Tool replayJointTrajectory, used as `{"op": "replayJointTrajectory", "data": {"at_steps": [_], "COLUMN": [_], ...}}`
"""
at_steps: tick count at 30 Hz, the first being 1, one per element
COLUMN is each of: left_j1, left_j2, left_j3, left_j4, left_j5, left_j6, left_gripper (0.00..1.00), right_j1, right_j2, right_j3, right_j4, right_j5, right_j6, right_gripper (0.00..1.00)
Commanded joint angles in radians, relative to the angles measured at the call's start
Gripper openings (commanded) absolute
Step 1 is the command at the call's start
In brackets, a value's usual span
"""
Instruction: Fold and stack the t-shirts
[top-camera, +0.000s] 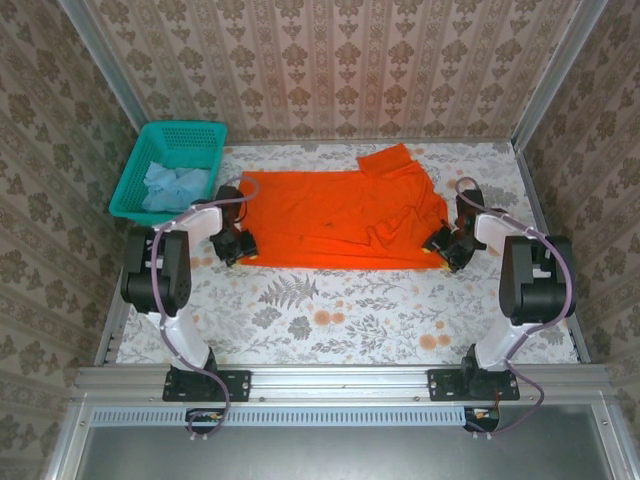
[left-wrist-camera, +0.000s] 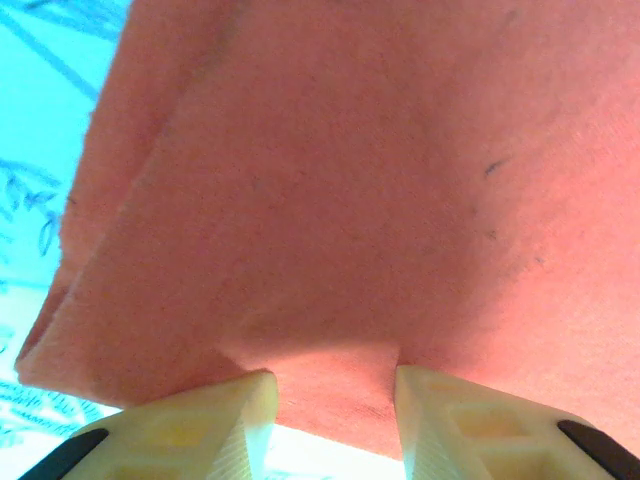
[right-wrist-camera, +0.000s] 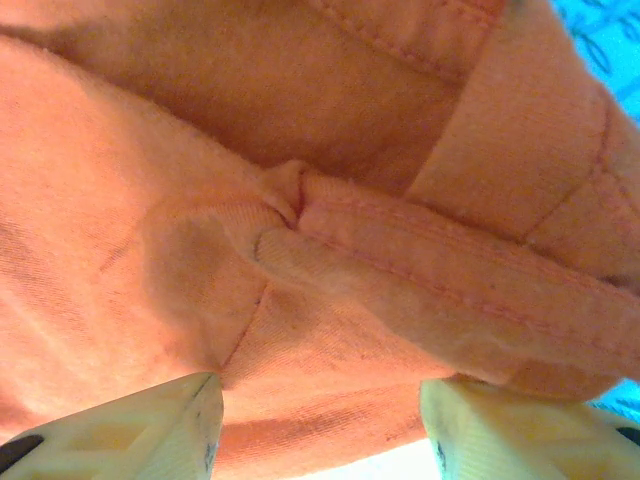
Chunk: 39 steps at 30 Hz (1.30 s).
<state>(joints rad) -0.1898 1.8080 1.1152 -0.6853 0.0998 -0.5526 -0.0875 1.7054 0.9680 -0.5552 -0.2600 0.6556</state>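
Observation:
The orange t-shirt (top-camera: 340, 215) lies spread across the far half of the table, one sleeve (top-camera: 385, 160) turned up at the back right. My left gripper (top-camera: 237, 243) sits at its near left corner, open, and the cloth edge (left-wrist-camera: 330, 395) reaches in between the fingers (left-wrist-camera: 215, 415). At the shirt's right edge my right gripper (top-camera: 447, 245) is open as well, with a hemmed fold (right-wrist-camera: 430, 280) of orange cloth just ahead of its fingers (right-wrist-camera: 165, 415). The pale light-blue t-shirt (top-camera: 170, 185) lies crumpled in the basket.
The teal mesh basket (top-camera: 180, 128) stands at the back left corner, close behind the left arm. Flower-patterned table surface (top-camera: 340, 310) lies bare between the shirt and the arm bases. Patterned walls close in the back and both sides.

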Motion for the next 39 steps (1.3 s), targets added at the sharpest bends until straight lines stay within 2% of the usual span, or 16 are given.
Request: {"op": "replayJointTrajectory", "data": {"at_steps": [1,4,10,17,20,22,25,29,31,34,39], "left_j1": [0.024,0.024,0.034,0.041,0.041,0.036,0.022,0.003,-0.001,-0.001,0.019], "left_j2": [-0.009,-0.046,-0.093,-0.144,-0.164,-0.186,-0.211,-0.215,-0.203,-0.171,-0.123], "left_j3": [-0.08,-0.113,-0.147,-0.107,-0.075,-0.061,-0.041,-0.04,-0.054,-0.075,-0.107], "left_j4": [-0.062,-0.062,-0.075,-0.116,-0.129,-0.128,-0.13,-0.121,-0.109,-0.094,-0.083], "left_j5": [-0.081,-0.075,-0.077,-0.07,-0.043,-0.012,0.014,0.035,0.039,0.019,-0.026], "left_j6": [0.022,0.014,0.007,0.002,-0.006,-0.014,-0.016,-0.005,-0.003,0.005,0.017], "left_gripper": [0.39,0.39,0.4,0.45,0.52,0.54,0.54,0.5,0.49,0.48,0.47], "right_j1": [-0.029,-0.029,-0.032,-0.107,-0.118,-0.116,-0.094,-0.024,0.01,0.058,0.071], "right_j2": [-0.012,-0.065,-0.199,-0.308,-0.308,-0.308,-0.3,-0.308,-0.345,-0.322,-0.192], "right_j3": [-0.073,-0.12,-0.207,-0.152,-0.12,-0.119,-0.125,-0.144,-0.156,-0.159,-0.136], "right_j4": [-0.074,-0.072,-0.056,-0.141,-0.168,-0.157,-0.148,-0.154,-0.131,-0.105,-0.095], "right_j5": [0.078,0.058,0.007,0.063,0.07,0.018,-0.074,-0.083,-0.102,-0.112,-0.031], "right_j6": [0.0,0.015,0.04,0.011,-0.015,-0.017,-0.017,-0.008,0.004,0.018,0.019], "right_gripper": [0.6,0.62,0.72,0.71,0.67,0.61,0.54,0.43,0.41,0.41,0.4]}}
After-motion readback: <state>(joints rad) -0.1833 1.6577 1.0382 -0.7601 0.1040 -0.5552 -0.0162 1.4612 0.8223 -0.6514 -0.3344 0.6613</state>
